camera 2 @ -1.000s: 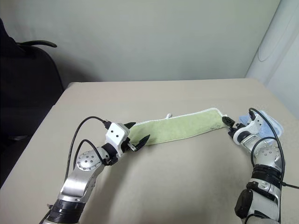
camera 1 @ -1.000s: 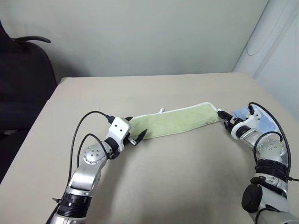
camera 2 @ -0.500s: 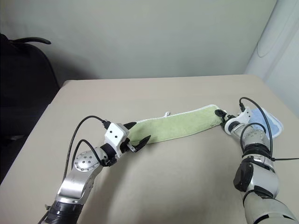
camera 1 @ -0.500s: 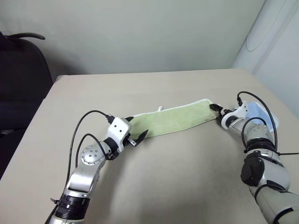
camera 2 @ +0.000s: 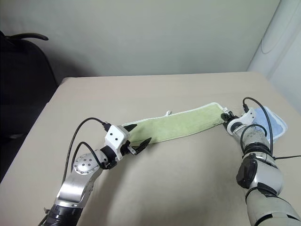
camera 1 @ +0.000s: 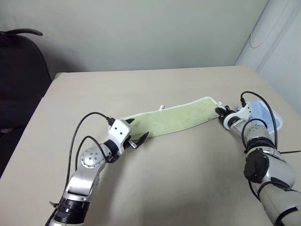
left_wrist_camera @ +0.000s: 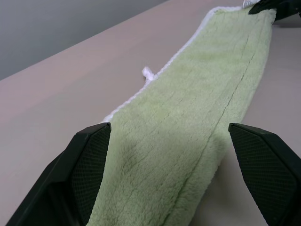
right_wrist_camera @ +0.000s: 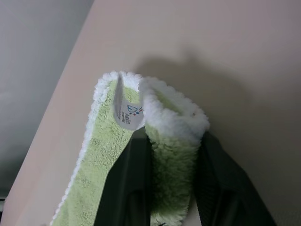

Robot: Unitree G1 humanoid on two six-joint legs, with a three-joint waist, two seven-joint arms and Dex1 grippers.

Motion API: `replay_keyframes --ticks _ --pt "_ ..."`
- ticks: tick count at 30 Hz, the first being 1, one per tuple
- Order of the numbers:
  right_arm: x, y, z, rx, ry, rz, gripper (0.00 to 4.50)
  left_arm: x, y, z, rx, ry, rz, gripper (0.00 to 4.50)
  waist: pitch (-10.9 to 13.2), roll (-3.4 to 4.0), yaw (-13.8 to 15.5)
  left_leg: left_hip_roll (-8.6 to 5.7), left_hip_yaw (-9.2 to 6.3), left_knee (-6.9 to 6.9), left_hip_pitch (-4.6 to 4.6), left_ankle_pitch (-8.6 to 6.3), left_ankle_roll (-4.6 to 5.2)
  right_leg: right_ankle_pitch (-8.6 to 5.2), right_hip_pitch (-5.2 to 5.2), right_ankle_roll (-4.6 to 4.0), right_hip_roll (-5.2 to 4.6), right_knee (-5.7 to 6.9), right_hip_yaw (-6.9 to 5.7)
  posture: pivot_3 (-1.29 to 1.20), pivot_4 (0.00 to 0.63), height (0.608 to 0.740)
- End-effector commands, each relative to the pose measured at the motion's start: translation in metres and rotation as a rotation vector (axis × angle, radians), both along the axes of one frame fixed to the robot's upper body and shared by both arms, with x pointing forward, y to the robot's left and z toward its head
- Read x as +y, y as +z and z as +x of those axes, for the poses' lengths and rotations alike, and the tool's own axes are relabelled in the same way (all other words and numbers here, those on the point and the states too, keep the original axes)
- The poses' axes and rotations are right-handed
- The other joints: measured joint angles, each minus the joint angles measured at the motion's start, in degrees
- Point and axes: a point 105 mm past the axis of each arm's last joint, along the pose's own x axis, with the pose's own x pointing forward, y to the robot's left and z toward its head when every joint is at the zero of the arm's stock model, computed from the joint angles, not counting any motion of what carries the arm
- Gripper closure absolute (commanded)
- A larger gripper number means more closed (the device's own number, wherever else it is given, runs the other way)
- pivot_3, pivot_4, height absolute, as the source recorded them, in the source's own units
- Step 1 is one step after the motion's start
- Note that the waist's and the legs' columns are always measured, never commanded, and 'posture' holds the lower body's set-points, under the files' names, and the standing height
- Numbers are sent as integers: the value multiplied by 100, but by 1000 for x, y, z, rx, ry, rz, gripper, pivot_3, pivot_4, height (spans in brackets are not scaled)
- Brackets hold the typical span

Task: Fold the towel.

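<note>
Left eye view: long yellow-green towel, white-edged.

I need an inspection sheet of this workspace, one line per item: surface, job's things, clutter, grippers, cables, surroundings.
Surface: beige table.
Job's things: yellow-green towel, already folded into a long strip, lying flat between both arms; white loop on its far edge.
Clutter: light-blue cloth beside the right arm.
Grippers: left gripper open, fingers either side of the towel's near end; right gripper shut on the towel's far end, by a small printed tag.
Cables: black cables loop over both forearms, above the table.
Surroundings: dark chair at left, plain wall behind.
</note>
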Motion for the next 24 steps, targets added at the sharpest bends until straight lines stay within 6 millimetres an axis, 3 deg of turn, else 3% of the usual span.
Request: replay_keyframes --ticks 1,8,11,15,18,20,24 --pt "-26 23 -3 -102 -35 -83 4429 -2 12 -1 -47 -8 -4 159 8 -1 35 0 -2 0 -3 0 0 0 -1 -1 0 -1 -2 0 150 740" --pt "-38 54 -8 -227 -1 -246 4472 -1 11 1 -44 -10 -1 159 79 32 81 0 -3 -14 -36 7 -13 -2 -37 -3 0 0 -1 0 150 740" --pt "-18 78 -9 -346 119 -449 4472 -1 12 1 -43 -14 0 159 124 54 69 0 2 -16 -39 8 -14 -1 -45 -3 1 0 2 0 150 740" --pt "32 97 -23 -547 369 -871 4472 -1 11 1 -40 -18 -2 159 143 57 66 1 -4 -16 -49 11 -15 -1 -52 -1 1 -2 -2 0 150 740" --pt "74 89 -43 -675 607 -1117 4472 -1 11 1 -38 -18 -4 159 146 54 48 3 -8 -14 -50 11 -15 0 -51 0 1 -6 -3 0 150 740" --pt "100 71 -59 -736 791 -1280 4472 0 11 1 -37 -16 -8 159 149 48 49 4 -9 -15 -51 11 -15 0 -50 1 1 -7 -4 0 150 740" --pt "128 33 -77 -782 1003 -1460 4472 -2 10 0 -36 -13 -16 159 156 37 44 7 -13 -13 -51 11 -14 2 -48 3 0 -10 -5 0 150 740"
